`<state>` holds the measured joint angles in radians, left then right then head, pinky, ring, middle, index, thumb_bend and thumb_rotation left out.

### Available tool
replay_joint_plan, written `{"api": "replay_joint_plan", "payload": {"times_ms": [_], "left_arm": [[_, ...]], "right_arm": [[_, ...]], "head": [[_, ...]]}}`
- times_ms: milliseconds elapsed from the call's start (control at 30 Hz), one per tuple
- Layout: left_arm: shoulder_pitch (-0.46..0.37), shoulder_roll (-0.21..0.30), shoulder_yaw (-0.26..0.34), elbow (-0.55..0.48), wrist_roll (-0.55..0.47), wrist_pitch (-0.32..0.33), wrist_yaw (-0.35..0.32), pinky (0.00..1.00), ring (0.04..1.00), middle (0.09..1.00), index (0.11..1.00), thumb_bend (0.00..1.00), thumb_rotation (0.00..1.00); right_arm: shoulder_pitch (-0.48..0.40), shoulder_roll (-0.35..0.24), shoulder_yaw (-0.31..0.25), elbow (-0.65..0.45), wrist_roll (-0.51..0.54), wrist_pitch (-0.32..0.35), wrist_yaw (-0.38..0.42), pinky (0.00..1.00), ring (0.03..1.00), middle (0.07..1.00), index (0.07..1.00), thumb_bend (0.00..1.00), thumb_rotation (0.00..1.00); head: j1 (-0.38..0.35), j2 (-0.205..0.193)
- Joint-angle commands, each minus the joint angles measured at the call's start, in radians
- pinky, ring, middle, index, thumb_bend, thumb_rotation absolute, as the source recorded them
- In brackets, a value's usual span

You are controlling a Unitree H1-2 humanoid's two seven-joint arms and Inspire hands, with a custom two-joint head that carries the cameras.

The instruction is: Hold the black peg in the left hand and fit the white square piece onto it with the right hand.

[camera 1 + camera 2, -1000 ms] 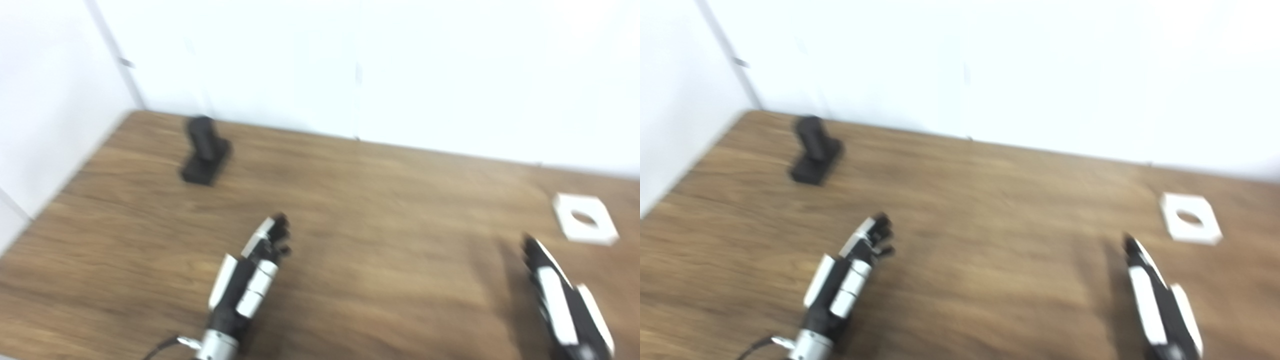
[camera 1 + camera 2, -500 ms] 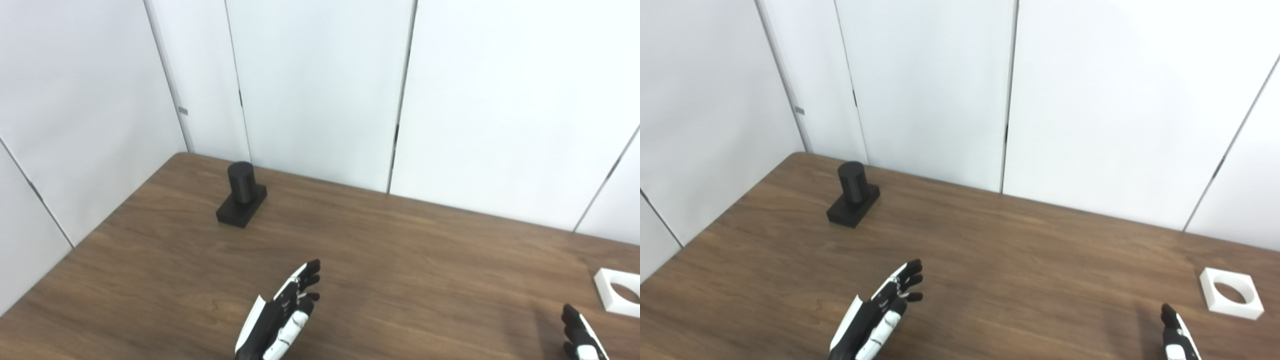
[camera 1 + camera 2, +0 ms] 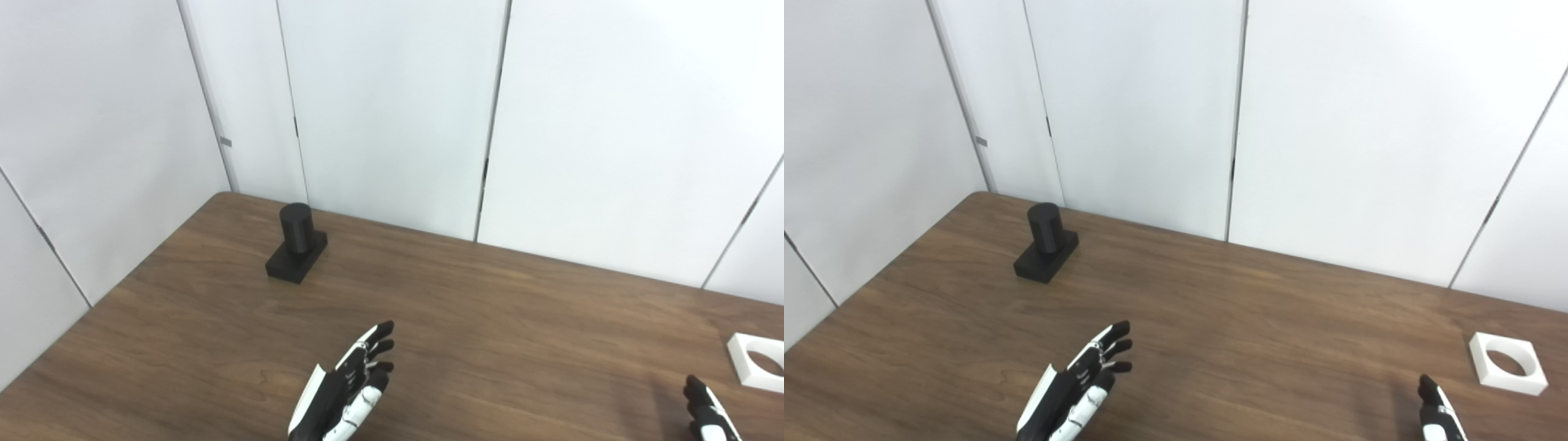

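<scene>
The black peg [image 3: 297, 244], a short cylinder on an oblong black base, stands upright at the far left of the wooden table [image 3: 490, 318]. The white square piece [image 3: 1508, 363] with a round hole lies flat at the table's right side. My left hand [image 3: 346, 392] is open and empty at the bottom middle, fingers stretched toward the far side, well short of the peg. My right hand [image 3: 1436, 413] is mostly cut off by the bottom edge at the right, only its fingers showing, near the white piece but apart from it.
White wall panels [image 3: 392, 110] stand close behind the table's far edge and along its left side.
The camera tilted up a second ago, so everything sits lower in the picture. Since half a second ago the view has barely shifted and both hands stay about where they were.
</scene>
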<state>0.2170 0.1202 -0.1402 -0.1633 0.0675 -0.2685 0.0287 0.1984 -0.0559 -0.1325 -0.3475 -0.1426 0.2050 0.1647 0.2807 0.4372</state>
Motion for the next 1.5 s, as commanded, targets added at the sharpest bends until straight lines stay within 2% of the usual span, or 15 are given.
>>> {"api": "replay_joint_plan", "payload": {"times_ms": [0, 33, 100, 267, 333, 467, 600, 667, 767, 867, 1033, 1167, 1267, 1400, 1467], "left_arm": [[0.007, -0.086, 0.005, 0.081, 0.041, 0.029, 0.045, 0.78, 0.897, 0.937, 0.91, 0.49, 0.64], [0.011, -0.089, 0.011, 0.057, 0.053, 0.044, 0.058, 0.79, 0.894, 0.926, 0.905, 0.48, 0.55], [0.01, -0.066, 0.04, -0.084, 0.102, 0.168, 0.071, 0.81, 0.891, 0.923, 0.92, 0.49, 0.44], [-0.027, -0.012, 0.128, -0.296, 0.179, 0.412, 0.079, 0.81, 0.882, 0.908, 0.923, 0.57, 0.34], [-0.051, 0.024, 0.162, -0.343, 0.252, 0.485, 0.071, 0.78, 0.866, 0.899, 0.917, 0.59, 0.39], [-0.113, 0.099, 0.23, -0.391, 0.328, 0.626, 0.02, 0.87, 0.913, 0.93, 0.941, 0.65, 0.55], [-0.176, 0.165, 0.271, -0.393, 0.386, 0.728, -0.048, 0.88, 0.941, 0.958, 0.942, 0.72, 0.59], [-0.213, 0.182, 0.298, -0.367, 0.447, 0.738, -0.081, 0.85, 0.94, 0.959, 0.934, 0.77, 0.58], [-0.269, 0.2, 0.324, -0.297, 0.501, 0.738, -0.093, 0.86, 0.953, 0.959, 0.917, 0.79, 0.56], [-0.323, 0.206, 0.342, -0.215, 0.566, 0.738, -0.094, 0.82, 0.941, 0.948, 0.906, 0.82, 0.57], [-0.393, 0.245, 0.305, -0.061, 0.667, 0.734, -0.036, 0.77, 0.912, 0.92, 0.86, 0.84, 0.56], [-0.44, 0.261, 0.278, 0.053, 0.711, 0.734, 0.006, 0.81, 0.925, 0.925, 0.85, 0.83, 0.55], [-0.475, 0.26, 0.268, 0.12, 0.757, 0.738, 0.003, 0.87, 0.947, 0.935, 0.861, 0.83, 0.58], [-0.513, 0.265, 0.257, 0.198, 0.835, 0.738, -0.04, 0.95, 0.991, 0.967, 0.889, 0.88, 0.67], [-0.527, 0.275, 0.236, 0.237, 0.869, 0.738, -0.038, 0.99, 0.998, 0.975, 0.899, 0.9, 0.71]], "right_arm": [[0.11, -0.026, 0.017, -0.008, -0.008, 0.01, -0.006, 1.0, 0.988, 0.967, 0.945, 0.25, 1.0], [0.111, -0.026, 0.019, -0.011, -0.009, 0.011, -0.005, 1.0, 0.987, 0.967, 0.945, 0.25, 1.0], [0.116, -0.034, 0.025, -0.018, -0.017, 0.009, -0.003, 1.0, 0.981, 0.961, 0.946, 0.24, 1.0], [0.122, -0.033, 0.031, -0.027, -0.018, 0.014, -0.008, 0.99, 0.959, 0.949, 0.942, 0.22, 1.0], [0.123, -0.029, 0.032, -0.029, -0.013, 0.019, -0.01, 1.0, 0.961, 0.951, 0.943, 0.23, 1.0], [0.125, -0.03, 0.04, -0.032, -0.018, 0.023, -0.011, 0.99, 0.955, 0.95, 0.943, 0.23, 1.0], [0.127, -0.034, 0.049, -0.033, -0.035, 0.023, -0.013, 0.97, 0.949, 0.942, 0.934, 0.24, 1.0], [0.128, -0.031, 0.052, -0.038, -0.043, 0.027, -0.015, 0.98, 0.949, 0.936, 0.925, 0.24, 1.0], [0.128, -0.026, 0.053, -0.043, -0.044, 0.039, -0.015, 0.99, 0.952, 0.933, 0.918, 0.26, 1.0], [0.129, -0.029, 0.053, -0.037, -0.043, 0.027, -0.014, 0.96, 0.943, 0.928, 0.908, 0.28, 1.0], [0.133, -0.029, 0.054, -0.045, -0.044, 0.035, -0.017, 0.95, 0.932, 0.919, 0.894, 0.3, 1.0], [0.136, -0.029, 0.055, -0.051, -0.043, 0.041, -0.018, 0.96, 0.939, 0.921, 0.894, 0.29, 1.0], [0.137, -0.026, 0.058, -0.061, -0.048, 0.057, -0.019, 0.97, 0.944, 0.927, 0.897, 0.28, 1.0], [0.138, -0.019, 0.051, -0.06, 0.006, 0.047, -0.009, 0.99, 0.965, 0.948, 0.919, 0.25, 1.0], [0.14, -0.017, 0.048, -0.055, 0.036, 0.04, -0.007, 1.0, 0.983, 0.968, 0.936, 0.27, 1.0]], "head": [[0.0, 0.003], [0.0, 0.004], [0.005, 0.007], [0.013, 0.008], [0.012, 0.01], [0.005, 0.013], [0.001, 0.015], [0.0, 0.015], [-0.003, 0.017], [-0.003, 0.019], [0.006, 0.023], [0.002, 0.029], [0.004, 0.033], [0.003, 0.035], [0.001, 0.037]]}}
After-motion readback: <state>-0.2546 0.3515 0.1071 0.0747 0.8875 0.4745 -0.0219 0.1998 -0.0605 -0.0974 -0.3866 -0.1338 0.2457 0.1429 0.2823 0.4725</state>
